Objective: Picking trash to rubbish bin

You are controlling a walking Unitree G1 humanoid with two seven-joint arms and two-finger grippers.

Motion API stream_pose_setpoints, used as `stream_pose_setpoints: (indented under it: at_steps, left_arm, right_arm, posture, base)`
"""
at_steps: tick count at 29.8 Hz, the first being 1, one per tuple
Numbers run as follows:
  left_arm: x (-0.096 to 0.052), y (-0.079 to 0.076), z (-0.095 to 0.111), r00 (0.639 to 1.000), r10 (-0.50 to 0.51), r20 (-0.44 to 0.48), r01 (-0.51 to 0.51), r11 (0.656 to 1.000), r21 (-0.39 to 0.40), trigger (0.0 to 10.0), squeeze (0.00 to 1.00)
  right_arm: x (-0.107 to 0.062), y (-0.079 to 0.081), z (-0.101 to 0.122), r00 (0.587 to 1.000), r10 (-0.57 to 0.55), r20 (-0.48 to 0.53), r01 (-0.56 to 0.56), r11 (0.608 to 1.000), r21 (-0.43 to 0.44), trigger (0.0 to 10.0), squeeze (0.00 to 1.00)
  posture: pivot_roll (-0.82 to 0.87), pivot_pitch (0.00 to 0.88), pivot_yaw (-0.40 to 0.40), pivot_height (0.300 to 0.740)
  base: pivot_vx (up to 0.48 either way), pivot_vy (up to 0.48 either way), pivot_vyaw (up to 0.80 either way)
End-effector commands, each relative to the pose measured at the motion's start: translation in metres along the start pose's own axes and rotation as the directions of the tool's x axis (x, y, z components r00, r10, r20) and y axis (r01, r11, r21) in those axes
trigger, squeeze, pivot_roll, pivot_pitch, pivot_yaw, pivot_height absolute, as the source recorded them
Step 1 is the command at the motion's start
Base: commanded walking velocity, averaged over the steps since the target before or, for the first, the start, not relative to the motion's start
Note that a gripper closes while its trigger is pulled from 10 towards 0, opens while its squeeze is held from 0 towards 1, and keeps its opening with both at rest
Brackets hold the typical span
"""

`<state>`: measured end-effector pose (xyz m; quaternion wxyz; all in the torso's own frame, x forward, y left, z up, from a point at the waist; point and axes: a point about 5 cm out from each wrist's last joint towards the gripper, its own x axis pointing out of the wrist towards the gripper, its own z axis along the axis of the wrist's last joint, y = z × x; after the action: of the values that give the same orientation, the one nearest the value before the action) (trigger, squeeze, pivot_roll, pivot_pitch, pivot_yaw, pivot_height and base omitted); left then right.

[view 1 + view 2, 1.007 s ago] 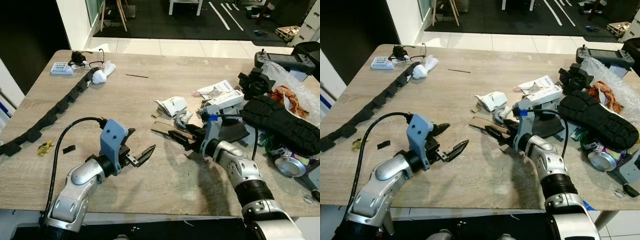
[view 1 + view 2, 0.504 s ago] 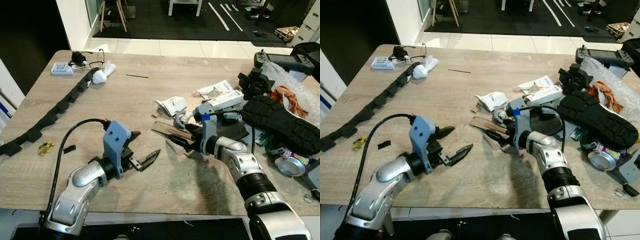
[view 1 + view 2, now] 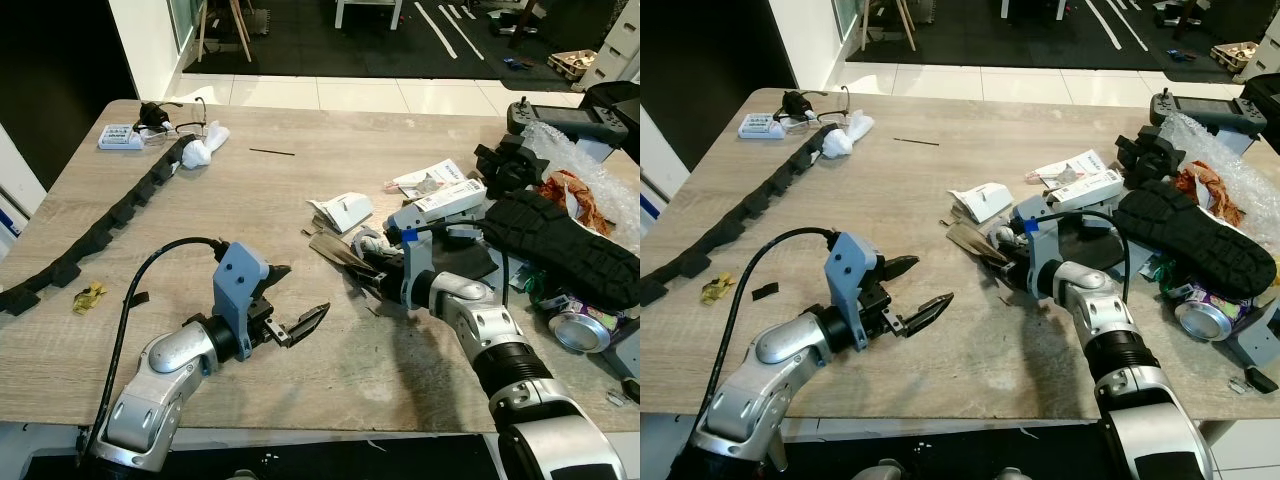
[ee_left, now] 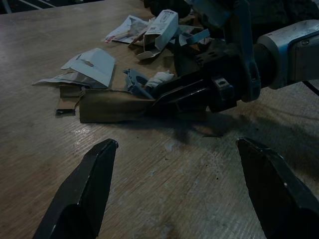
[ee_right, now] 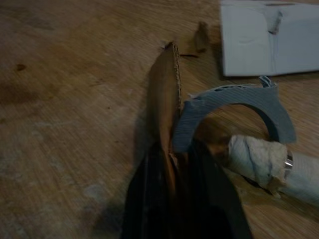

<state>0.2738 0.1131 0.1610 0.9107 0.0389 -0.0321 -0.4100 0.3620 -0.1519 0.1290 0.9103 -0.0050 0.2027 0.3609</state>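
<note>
A brown cardboard scrap (image 3: 333,248) lies in the trash pile at the middle of the wooden table (image 3: 250,200). My right gripper (image 3: 362,268) is shut on its near end; the right wrist view has both black fingers (image 5: 149,199) pinching the cardboard scrap (image 5: 164,94) on edge. A grey curved strip (image 5: 234,102) and a white rolled scrap (image 5: 261,159) lie right beside it. My left gripper (image 3: 297,295) hovers open and holds nothing, a little nearer me and left of the cardboard; its wrist view looks at the cardboard scrap (image 4: 107,105) and the right gripper (image 4: 167,98).
White folded paper (image 3: 342,210) and a white carton (image 3: 442,200) lie behind the cardboard. A black shoe (image 3: 560,240), a crushed can (image 3: 578,330) and bubble wrap (image 3: 575,160) crowd the right side. A black linked strip (image 3: 110,215), a tissue (image 3: 205,150) and a yellow wrapper (image 3: 90,295) lie left.
My right gripper has shut on the cardboard and tipped it up on edge, drawing back a little toward the pile. The left gripper has drifted slightly right, still open.
</note>
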Motion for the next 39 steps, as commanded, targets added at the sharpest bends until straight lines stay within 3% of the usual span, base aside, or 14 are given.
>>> stream_pose_setpoints:
  at_steps: [1, 6, 10, 12, 13, 14, 18, 21, 26, 29, 34, 37, 38, 39]
  left_arm:
    - [-0.002, -0.004, -0.004, 1.000, -0.017, -0.025, 0.017, 1.000, -0.004, 10.0, 0.00]
    - [-0.002, -0.004, -0.005, 0.999, -0.026, -0.029, 0.026, 1.000, -0.002, 10.0, 0.00]
    - [-0.003, -0.003, -0.005, 0.999, -0.025, -0.029, 0.025, 1.000, 0.000, 10.0, 0.00]
    - [-0.004, 0.000, -0.004, 0.999, -0.018, -0.028, 0.018, 1.000, 0.010, 10.0, 0.00]
    - [-0.004, 0.000, -0.004, 0.999, -0.018, -0.028, 0.018, 1.000, 0.010, 10.0, 0.00]
    - [-0.004, 0.001, -0.003, 1.000, -0.014, -0.026, 0.015, 1.000, 0.014, 10.0, 0.00]
    - [-0.003, 0.001, -0.002, 1.000, -0.021, -0.018, 0.021, 1.000, 0.016, 10.0, 0.00]
    - [-0.002, 0.002, -0.001, 1.000, -0.015, -0.016, 0.015, 1.000, 0.021, 10.0, 0.00]
    - [-0.002, 0.001, 0.000, 0.999, -0.033, -0.017, 0.033, 0.999, 0.016, 10.0, 0.00]
    - [-0.003, 0.001, -0.002, 0.999, -0.038, -0.028, 0.038, 0.999, 0.021, 10.0, 0.00]
    - [-0.003, 0.000, -0.002, 0.998, -0.047, -0.030, 0.047, 0.999, 0.020, 10.0, 0.00]
    - [-0.004, -0.001, -0.005, 0.998, -0.055, -0.044, 0.056, 0.998, 0.021, 10.0, 0.00]
    - [-0.004, -0.001, -0.005, 0.998, -0.055, -0.044, 0.056, 0.998, 0.021, 10.0, 0.00]
    - [-0.005, -0.001, -0.005, 0.997, -0.056, -0.046, 0.057, 0.998, 0.021, 10.0, 0.00]
  right_arm:
    - [0.002, 0.004, -0.027, 0.996, 0.018, -0.088, -0.012, 0.998, 0.069, 0.0, 0.00]
    - [0.003, 0.008, -0.025, 0.997, 0.040, -0.066, -0.033, 0.995, 0.098, 0.0, 0.00]
    - [0.001, 0.016, -0.003, 0.992, 0.111, 0.064, -0.121, 0.977, 0.177, 0.0, 0.00]
    - [-0.005, 0.026, 0.024, 0.959, 0.194, 0.206, -0.233, 0.955, 0.185, 0.0, 0.00]
    - [-0.005, 0.026, 0.024, 0.959, 0.194, 0.206, -0.233, 0.955, 0.185, 0.0, 0.00]
    - [-0.009, 0.030, 0.037, 0.935, 0.225, 0.274, -0.279, 0.943, 0.179, 0.0, 0.00]
    - [-0.016, 0.038, 0.059, 0.884, 0.249, 0.396, -0.341, 0.922, 0.181, 0.0, 0.00]
    - [-0.018, 0.043, 0.065, 0.864, 0.265, 0.429, -0.367, 0.913, 0.175, 0.0, 0.00]
    - [-0.017, 0.043, 0.056, 0.922, 0.221, 0.318, -0.273, 0.953, 0.130, 0.0, 0.00]
    - [-0.022, 0.039, 0.032, 0.981, 0.146, 0.125, -0.154, 0.986, 0.062, 0.0, 0.00]
    - [-0.027, 0.037, 0.024, 0.993, 0.106, 0.058, -0.108, 0.993, 0.047, 0.0, 0.00]
    - [-0.036, 0.036, 0.014, 0.997, 0.071, -0.024, -0.071, 0.997, 0.000, 2.6, 0.00]
    - [-0.036, 0.036, 0.014, 0.997, 0.071, -0.024, -0.071, 0.997, 0.000, 2.6, 0.00]
    - [-0.036, 0.035, 0.013, 0.998, 0.054, -0.033, -0.054, 0.998, -0.009, 3.3, 0.01]
  posture:
    - [0.06, 0.181, -0.011, 0.740]
    - [0.05, 0.182, -0.008, 0.740]
    - [0.05, 0.164, -0.001, 0.740]
    - [0.06, 0.129, -0.003, 0.740]
    - [0.06, 0.129, -0.003, 0.740]
    - [0.06, 0.128, -0.002, 0.740]
    - [0.06, 0.119, -0.007, 0.740]
    - [0.06, 0.118, 0.001, 0.740]
    - [0.05, 0.127, 0.007, 0.740]
    - [0.05, 0.129, 0.013, 0.740]
    - [0.04, 0.132, 0.006, 0.740]
    - [0.04, 0.135, 0.012, 0.740]
    - [0.04, 0.135, 0.012, 0.740]
    - [0.04, 0.135, 0.012, 0.740]
  base:
    - [0.000, 0.000, 0.00]
    - [0.000, 0.000, 0.00]
    - [0.000, 0.000, 0.00]
    - [0.000, 0.000, 0.00]
    - [0.000, 0.000, 0.00]
    - [0.000, 0.000, 0.00]
    - [0.000, 0.000, 0.00]
    - [0.000, 0.000, 0.00]
    - [0.000, 0.000, 0.00]
    - [0.000, 0.000, 0.00]
    - [0.000, 0.000, 0.00]
    - [0.000, 0.000, 0.00]
    - [0.000, 0.000, 0.00]
    - [0.000, 0.000, 0.00]
